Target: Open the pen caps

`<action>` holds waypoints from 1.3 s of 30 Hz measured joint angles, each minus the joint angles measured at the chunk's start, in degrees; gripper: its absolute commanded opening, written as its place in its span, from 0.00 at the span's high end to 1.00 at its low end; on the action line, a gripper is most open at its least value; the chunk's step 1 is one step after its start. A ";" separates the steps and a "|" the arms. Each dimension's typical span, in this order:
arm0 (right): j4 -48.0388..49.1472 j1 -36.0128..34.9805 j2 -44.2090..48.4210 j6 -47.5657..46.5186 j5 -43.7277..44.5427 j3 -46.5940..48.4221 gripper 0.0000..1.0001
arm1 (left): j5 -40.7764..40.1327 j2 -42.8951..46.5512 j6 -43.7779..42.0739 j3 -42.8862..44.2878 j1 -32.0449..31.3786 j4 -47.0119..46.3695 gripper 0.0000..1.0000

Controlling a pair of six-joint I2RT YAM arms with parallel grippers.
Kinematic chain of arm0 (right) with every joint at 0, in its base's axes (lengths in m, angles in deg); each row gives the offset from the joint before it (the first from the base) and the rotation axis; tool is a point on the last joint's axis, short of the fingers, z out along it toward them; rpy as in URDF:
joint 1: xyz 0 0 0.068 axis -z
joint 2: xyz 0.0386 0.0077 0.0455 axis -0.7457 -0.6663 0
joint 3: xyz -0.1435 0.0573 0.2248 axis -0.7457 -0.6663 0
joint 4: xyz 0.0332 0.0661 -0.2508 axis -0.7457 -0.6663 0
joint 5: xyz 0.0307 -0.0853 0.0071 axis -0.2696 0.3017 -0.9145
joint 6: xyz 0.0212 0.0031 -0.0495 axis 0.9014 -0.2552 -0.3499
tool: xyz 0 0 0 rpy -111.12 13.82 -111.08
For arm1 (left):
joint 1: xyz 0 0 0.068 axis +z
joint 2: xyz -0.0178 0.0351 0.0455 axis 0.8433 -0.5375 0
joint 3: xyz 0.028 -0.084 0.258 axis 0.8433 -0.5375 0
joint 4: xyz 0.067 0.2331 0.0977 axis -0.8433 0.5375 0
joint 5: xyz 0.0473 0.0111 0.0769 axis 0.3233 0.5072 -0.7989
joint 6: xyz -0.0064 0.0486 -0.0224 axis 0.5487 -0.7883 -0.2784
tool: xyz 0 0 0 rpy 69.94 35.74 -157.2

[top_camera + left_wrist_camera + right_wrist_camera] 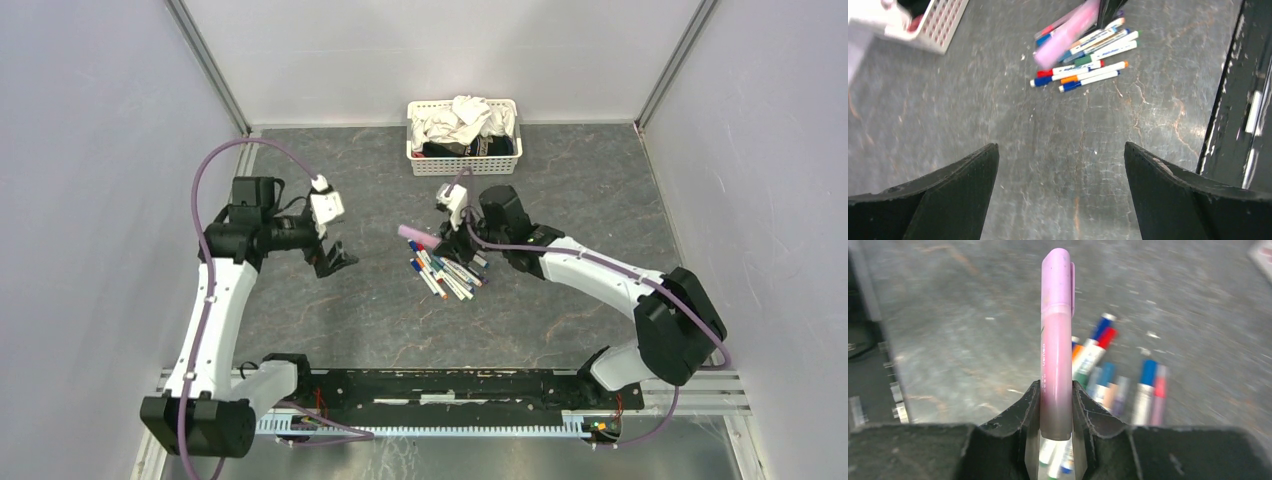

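Right gripper (1055, 389): clamping tight on the lower barrel of the pink pen, one finger pressing each side, and holding it up off the table (380, 320).
Pink pen (1056, 345): sticking straight out past the fingertips. It is thicker than the others, with a translucent pink barrel that darkens toward the clamped end and small dark print running along it.
Pink cap (1057, 275): sitting on the pen's far end, well away from the fingers. It is a paler lilac-pink with a rounded top and a clip along one side, and it is still seated on the barrel.
Pile of pens (447, 272): lying on the table just below and beyond the right fingertips. They are slim white barrels, roughly parallel and touching one another.
Coloured caps (1043, 80): showing as blue, red, orange and green ends on those pens, blurred in the right wrist view.
Left gripper (1060, 150): gaping wide with nothing between the fingers, hanging over bare table, with the pile lying well ahead of its tips.
Basket (463, 140): white, holding crumpled cloths, standing beyond the right gripper.
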 measured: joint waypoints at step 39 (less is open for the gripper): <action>8.74 -13.22 -13.84 20.79 -24.98 15.02 0.44 | -12.17 16.90 -38.21 -17.59 -17.99 -5.55 0.88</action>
